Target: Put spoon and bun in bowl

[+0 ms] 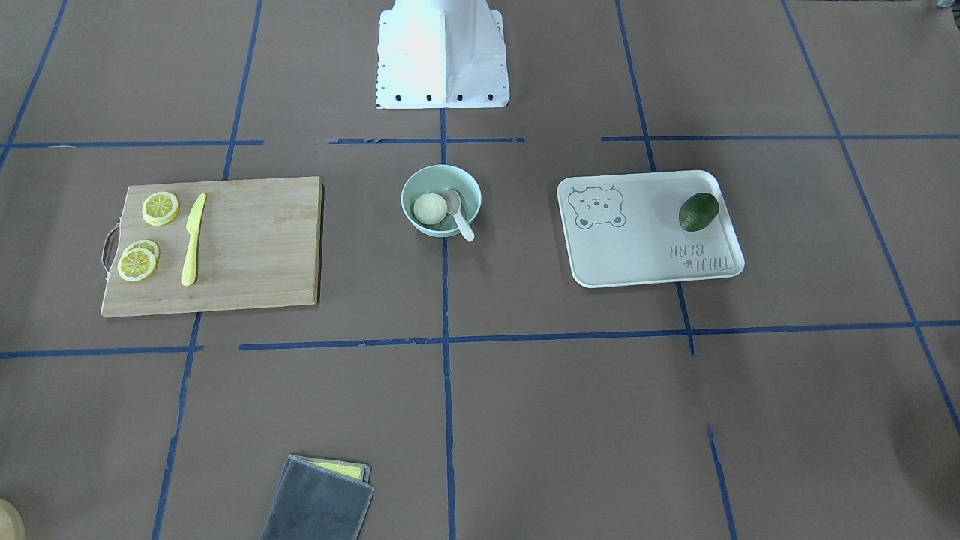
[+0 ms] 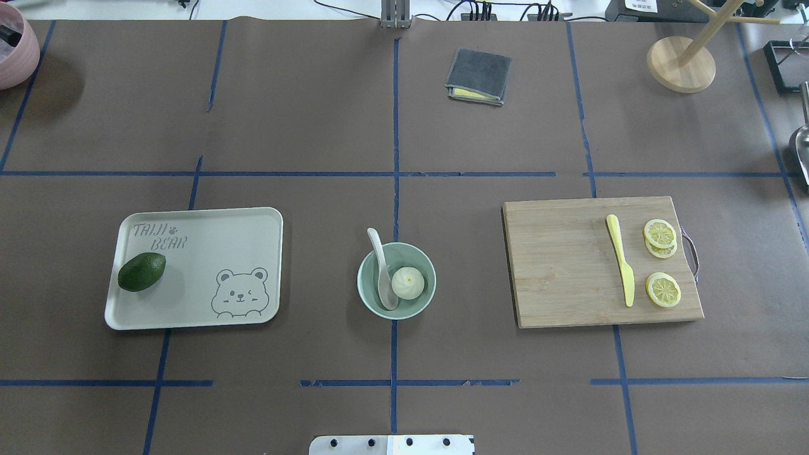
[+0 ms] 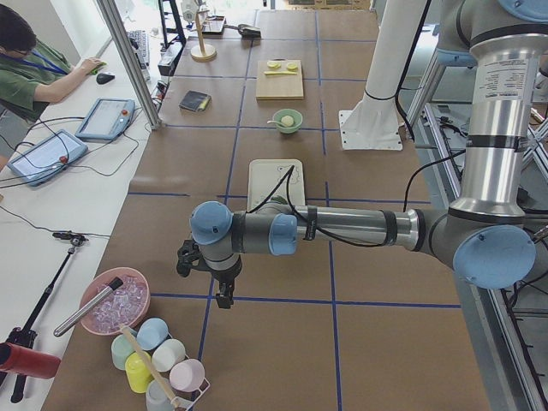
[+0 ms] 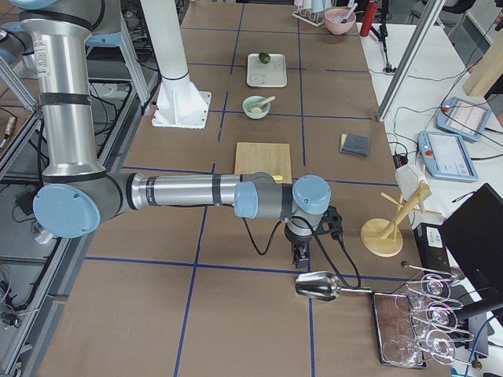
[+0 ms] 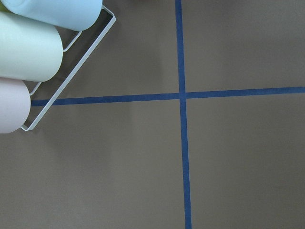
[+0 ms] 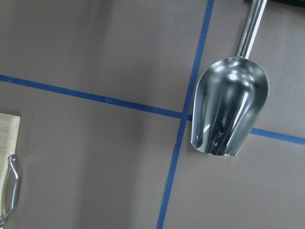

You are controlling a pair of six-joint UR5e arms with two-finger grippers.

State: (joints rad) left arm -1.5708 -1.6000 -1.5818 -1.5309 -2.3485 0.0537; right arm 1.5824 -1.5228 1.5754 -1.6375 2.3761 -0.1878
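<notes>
Two items are already found inside the bowl (image 2: 425,303), and that is the headline here. The bun (image 2: 408,282) is seated on the bottom, pleats up. The spoon (image 2: 382,272) is laid just beside it on the robot's left, scoop down in the well, with the handle propped on the far rim and jutting out past it. Whether scoop and bun are touching cannot be told. The spoon is judged to be lodged that way because the handle is too long to lie flat next to the bun. It is carried by the rim and looks settled.

The bowl itself is set at the table's middle, on the blue tape line. It is flanked by the tray (image 2: 265,221) with its avocado (image 2: 141,272) and the cutting board (image 2: 556,272) with the knife (image 2: 620,259) and lemon slices (image 2: 663,289), well apart from both.

Neither arm is seen over the work area. The left gripper (image 3: 224,298) is parked at the table's left end, pointed down at bare paper near a rack of cups (image 5: 28,52). The right gripper (image 4: 301,255) is moving at the opposite end, above a metal scoop (image 6: 228,107). No fingers are shown in either wrist view, so the spread of the jaws cannot be told for either one. The arms are judged to be kept out there so that the bowl is left undisturbed, and the task is judged as good as done.
</notes>
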